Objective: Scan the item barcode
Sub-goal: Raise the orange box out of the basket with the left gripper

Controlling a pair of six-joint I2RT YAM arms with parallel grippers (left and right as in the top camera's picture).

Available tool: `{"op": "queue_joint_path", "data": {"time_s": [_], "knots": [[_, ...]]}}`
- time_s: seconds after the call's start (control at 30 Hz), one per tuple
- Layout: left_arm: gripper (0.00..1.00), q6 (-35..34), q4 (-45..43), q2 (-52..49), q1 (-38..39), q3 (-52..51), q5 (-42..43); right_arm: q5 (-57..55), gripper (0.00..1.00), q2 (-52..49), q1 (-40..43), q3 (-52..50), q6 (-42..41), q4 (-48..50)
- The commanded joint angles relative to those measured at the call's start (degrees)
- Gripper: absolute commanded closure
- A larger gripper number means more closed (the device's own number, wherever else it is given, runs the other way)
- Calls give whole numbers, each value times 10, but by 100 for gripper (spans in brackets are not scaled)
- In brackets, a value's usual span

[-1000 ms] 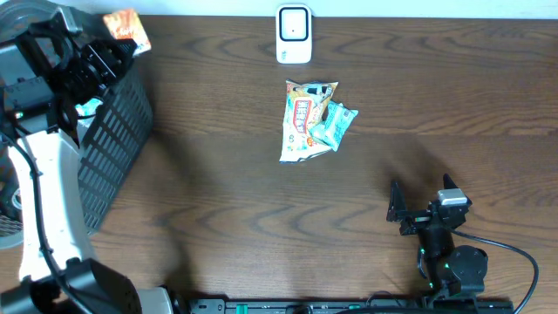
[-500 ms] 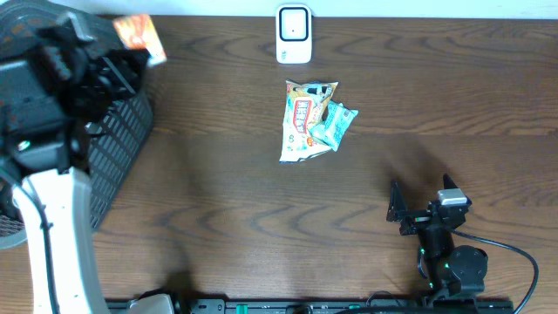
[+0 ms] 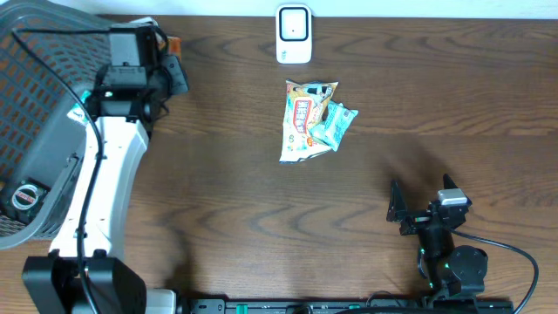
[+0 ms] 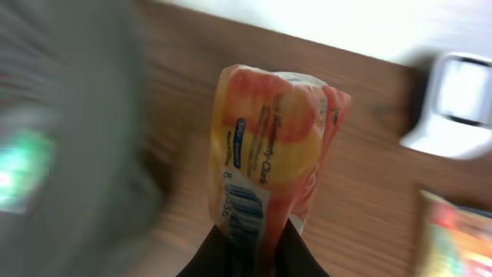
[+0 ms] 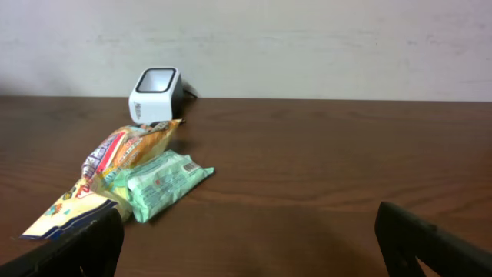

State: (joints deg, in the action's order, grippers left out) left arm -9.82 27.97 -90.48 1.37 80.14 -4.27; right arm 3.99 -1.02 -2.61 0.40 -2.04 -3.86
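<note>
The dark wooden table (image 3: 218,192) fills the overhead frame. A grey mesh basket (image 3: 35,105) takes the left edge and runs out of the picture. In its lower part we see a round dark thing with a red mark (image 3: 24,196), too small to identify. The white left arm (image 3: 105,192) rises from the lower left to the upper left.

At centre lie a yellow-and-white snack bag (image 3: 303,122) and, touching its right side, a smaller green packet (image 3: 334,124). The white scanner (image 3: 294,35) stands at the top centre, just above them.

The task's thing is an orange packet (image 4: 269,154). The left gripper (image 4: 254,254) is clamped narrow on its lower end at the bottom of the wrist frame. The wrapper is orange-red fading to yellow, with blue lettering down its length and a pale panel with blue bars near the fingers. It stands upright in that frame, with wood behind it and the scanner at the right edge.

The right gripper (image 5: 254,246) sits in the lower right of the overhead frame, its claw spread wide and empty.

From overhead only an orange corner of the packet shows in the upper left, beside the basket rim; the arm covers the rest. The left wrist view is blurred, so we cannot read the print or bars.
</note>
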Motion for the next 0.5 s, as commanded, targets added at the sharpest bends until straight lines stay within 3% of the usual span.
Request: {"op": "queue_joint_path", "data": {"time_s": [0.0, 0.47], "knots": [[93, 64, -9, -5, -3, -2, -184, -5, 1, 2, -5, -1, 9, -2], [93, 85, -89, -6, -51, -2, -209, -5, 1, 2, -5, -1, 9, -2]]}}
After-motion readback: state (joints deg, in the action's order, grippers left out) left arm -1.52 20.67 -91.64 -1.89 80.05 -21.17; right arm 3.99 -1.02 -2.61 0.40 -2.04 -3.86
